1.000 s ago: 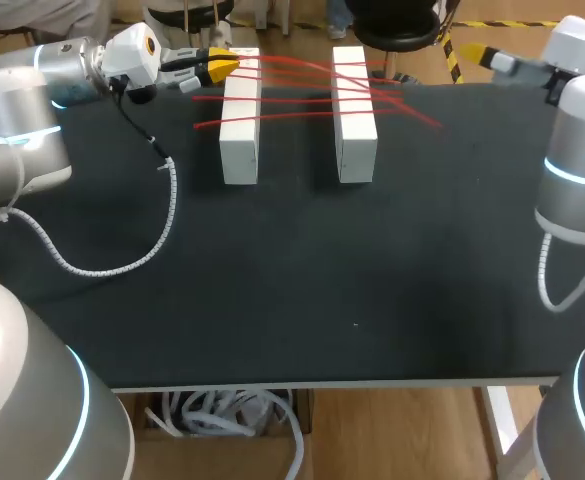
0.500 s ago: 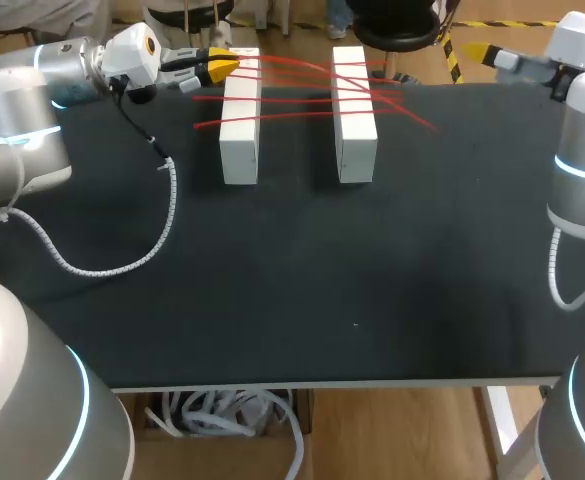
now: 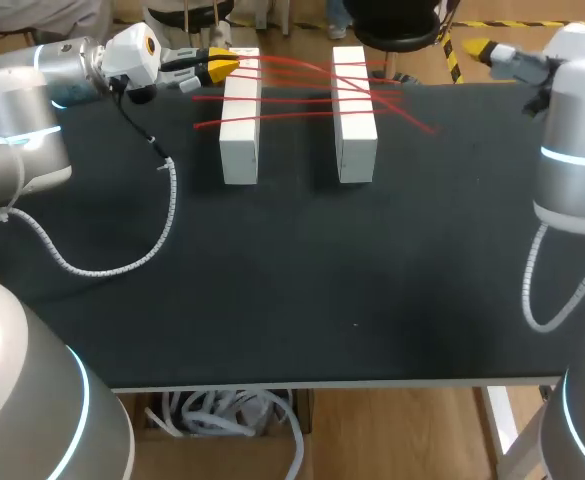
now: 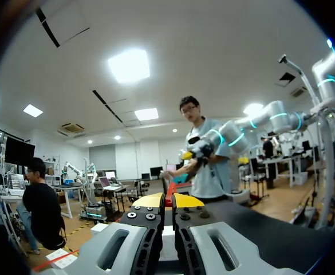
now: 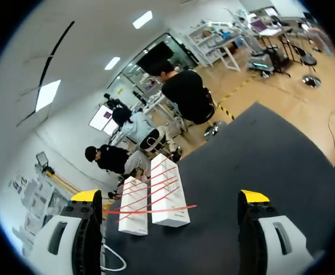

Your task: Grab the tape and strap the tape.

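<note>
Tape [image 3: 292,97] across white blocks [image 3: 240,130], black table [image 3: 322,280]

Thin red tape [image 3: 312,95] lies in several near-parallel strands across the tops of two white blocks [image 3: 240,120] at upper centre. One strand slants past the right block over the dark bench [image 3: 272,280]. The left tool [image 3: 230,63] pinches its left end.

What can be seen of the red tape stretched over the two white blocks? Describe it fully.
The red tape shows as several thin, bright red strands, roughly parallel, some crossing. They lie across the tops of both white blocks on the black table and bridge the gap between them. The left gripper pinches one end beside one block; the other ends trail free beyond the other block.
</note>
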Robot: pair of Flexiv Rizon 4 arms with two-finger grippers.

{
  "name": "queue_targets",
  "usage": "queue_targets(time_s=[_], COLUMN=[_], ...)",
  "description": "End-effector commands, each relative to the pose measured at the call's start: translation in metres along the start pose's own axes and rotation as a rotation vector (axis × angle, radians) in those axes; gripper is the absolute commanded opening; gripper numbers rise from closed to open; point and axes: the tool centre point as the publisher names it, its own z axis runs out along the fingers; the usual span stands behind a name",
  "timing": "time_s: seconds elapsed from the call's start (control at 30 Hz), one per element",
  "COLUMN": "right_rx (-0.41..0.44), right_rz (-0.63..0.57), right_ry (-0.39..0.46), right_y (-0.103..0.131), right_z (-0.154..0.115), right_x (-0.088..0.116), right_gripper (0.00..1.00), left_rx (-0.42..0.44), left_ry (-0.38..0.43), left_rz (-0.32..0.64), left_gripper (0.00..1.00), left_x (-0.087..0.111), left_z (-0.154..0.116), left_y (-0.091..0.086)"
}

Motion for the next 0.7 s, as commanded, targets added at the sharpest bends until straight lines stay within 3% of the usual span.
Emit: queue_targets(time_s=[0.03, 0.2, 0.27, 0.7], right_rx=[0.221, 0.246, 0.283, 0.283], right_rz=[0.446, 0.585, 0.561, 0.561], right_ry=[-0.218, -0.294, -0.324, -0.324], right_y=[0.0071, 0.0051, 0.0018, 0.0018], right_z=[-0.0084, -0.0067, -0.0066, -0.0066], right_x=[0.0133, 0.0083, 0.0049, 0.0049], right_gripper=[1.0, 1.0, 1.0, 1.0], left_rx=[0.005, 0.005, 0.005, 0.005], left_ry=[0.004, 0.004, 0.004, 0.004], left_rz=[0.001, 0.001, 0.001, 0.001], left_gripper=[0.0, 0.0, 0.0, 0.0], left_x=[-0.0015, -0.0015, -0.0015, -0.0015], left_z=[-0.0004, -0.0004, -0.0004, -0.0004], left_y=[0.0019, 0.0019, 0.0019, 0.0019])
